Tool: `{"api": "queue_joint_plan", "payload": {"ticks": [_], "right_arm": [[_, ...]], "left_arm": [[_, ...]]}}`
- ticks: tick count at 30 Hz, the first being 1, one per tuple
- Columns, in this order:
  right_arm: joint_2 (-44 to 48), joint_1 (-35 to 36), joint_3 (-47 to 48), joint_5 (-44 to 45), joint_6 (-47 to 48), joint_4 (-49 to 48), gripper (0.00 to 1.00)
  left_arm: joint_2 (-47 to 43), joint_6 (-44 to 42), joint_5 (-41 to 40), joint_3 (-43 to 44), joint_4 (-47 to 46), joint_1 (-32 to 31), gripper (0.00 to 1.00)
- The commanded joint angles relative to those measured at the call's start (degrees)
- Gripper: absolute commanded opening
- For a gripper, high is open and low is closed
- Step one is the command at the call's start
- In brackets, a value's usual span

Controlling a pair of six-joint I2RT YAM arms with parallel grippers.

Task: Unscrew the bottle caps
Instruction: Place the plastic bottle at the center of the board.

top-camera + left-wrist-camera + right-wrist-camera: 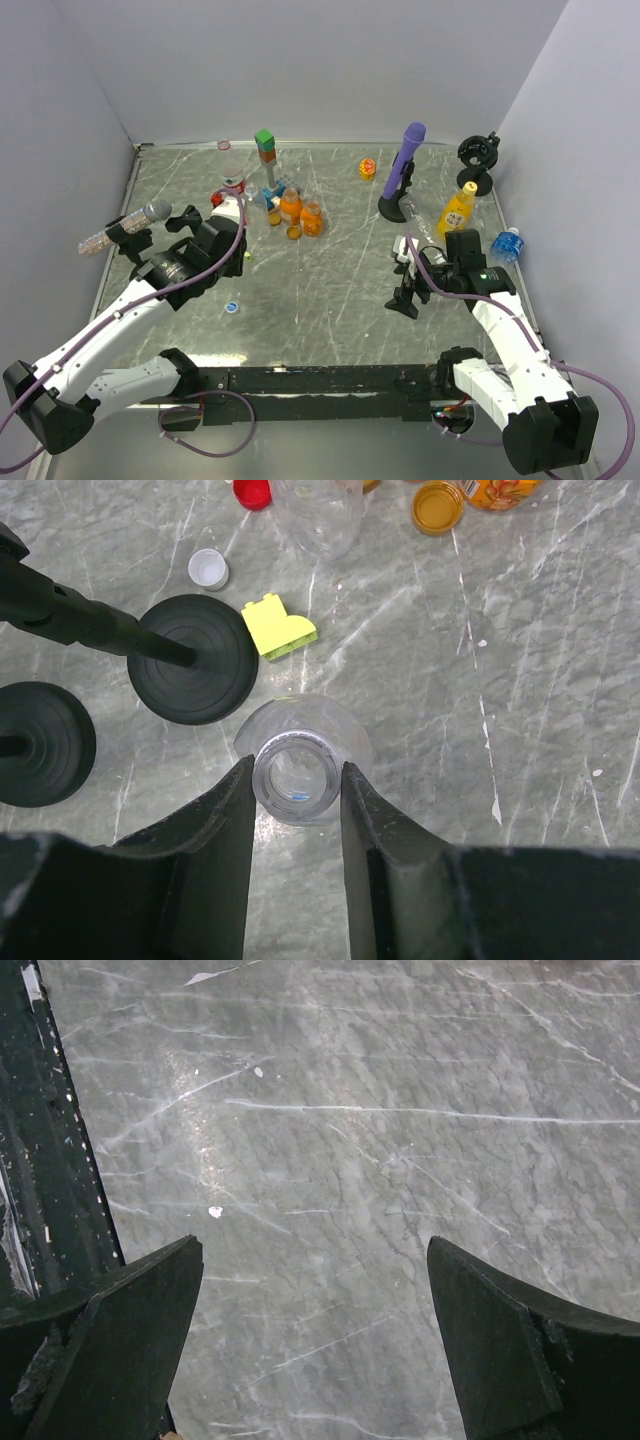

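Observation:
In the left wrist view a clear bottle (pixel 297 778) stands upright with its mouth open and no cap on it. My left gripper (pixel 296 780) is shut on its neck, one finger on each side. Loose caps lie beyond it: a white cap (pixel 208 568), a red cap (pixel 252 492) and an orange cap (pixel 438 506). A blue cap (pixel 232 307) lies on the table near the left arm. My right gripper (pixel 315 1250) hangs open over bare marble with nothing between its fingers; in the top view the right gripper (pixel 405 292) is right of centre.
Two black stand bases (pixel 193 658) (pixel 40 742) and a yellow block (pixel 280 628) sit close to the held bottle. Orange bottles (pixel 291 205), stacked blocks (pixel 265 145), a purple microphone (pixel 405 165), a yellow juice bottle (pixel 457 210) and a blue-labelled bottle (pixel 506 245) stand further back.

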State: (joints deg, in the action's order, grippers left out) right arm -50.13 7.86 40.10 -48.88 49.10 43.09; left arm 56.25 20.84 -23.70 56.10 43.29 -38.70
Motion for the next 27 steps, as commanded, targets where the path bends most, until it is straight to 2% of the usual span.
{"api": "queue_joint_plan", "payload": {"ticks": [1,7,20,25,27], "right_arm": [[1.1,0.1,-0.3,-0.2,0.6,-1.3,1.00],[1.0,0.1,-0.3,-0.2,0.6,-1.3,1.00],[1.1,0.1,-0.2,0.2,0.3,-1.3,0.99],[1.7,-0.1,0.1,-0.4,0.1,-1.2,0.99],[2.1,-0.4,0.2,-0.6,0.2,-1.2,0.99]], "left_arm": [[0.2,1.7,0.2,1.2,1.3,0.5,0.43],[0.0,2.9,-0.3,3.2,3.0,0.5,0.65],[-1.1,4.4,-2.3,8.1,5.7,0.6,0.99],[-4.6,3.7,-0.5,9.7,3.5,0.5,0.97],[-7.1,2.9,1.4,9.3,0.0,0.5,0.96]]}}
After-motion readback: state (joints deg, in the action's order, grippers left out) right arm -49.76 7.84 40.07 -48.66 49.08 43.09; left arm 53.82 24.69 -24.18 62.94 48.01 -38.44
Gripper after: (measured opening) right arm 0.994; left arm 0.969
